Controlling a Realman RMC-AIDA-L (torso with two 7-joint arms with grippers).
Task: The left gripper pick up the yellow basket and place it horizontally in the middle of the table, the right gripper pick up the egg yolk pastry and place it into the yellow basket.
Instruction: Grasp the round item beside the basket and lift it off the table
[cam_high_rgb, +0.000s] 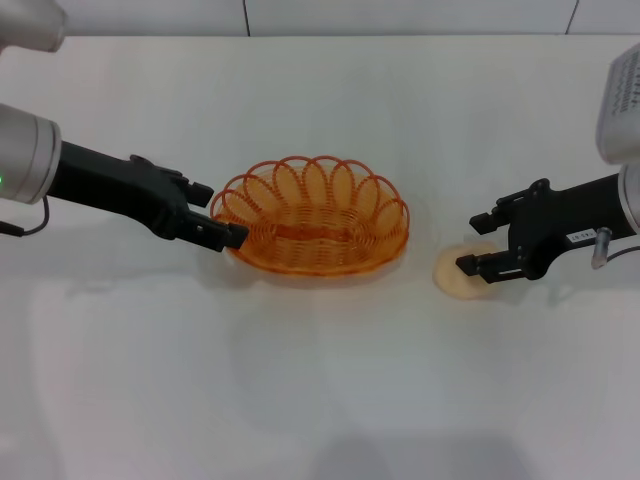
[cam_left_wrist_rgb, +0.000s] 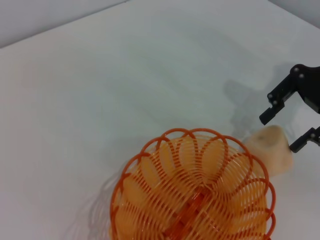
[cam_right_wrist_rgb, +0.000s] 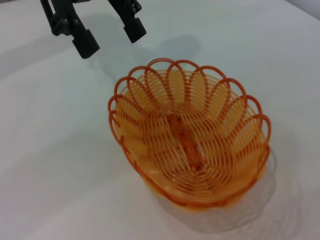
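The yellow basket (cam_right_wrist_rgb: 189, 142) fills the foreground of both wrist views; it sits upright on the white surface (cam_high_rgb: 320, 400), about at its middle, long axis running side to side across the head view. Taking the basket as the landmark: the left claw (cam_high_rgb: 212, 213) is at the basket's left end, fingers spread apart, one tip just off the scalloped rim and the other above it. The right wrist view shows both fingers clear of the wire with a gap between them, so this claw is released and holds nothing. The basket looks already placed.

The egg yolk pastry (cam_high_rgb: 462, 273) lies on the surface just beyond the basket's right end, near but not touching it. The right claw (cam_high_rgb: 477, 242) is at the pastry with fingers parted, not yet clenched. The coming move turns on this: the basket lies directly to the left of the pastry, so once gripped and lifted the pastry needs only a short carry leftward over the rim. The right arm is plainly the nearer one.
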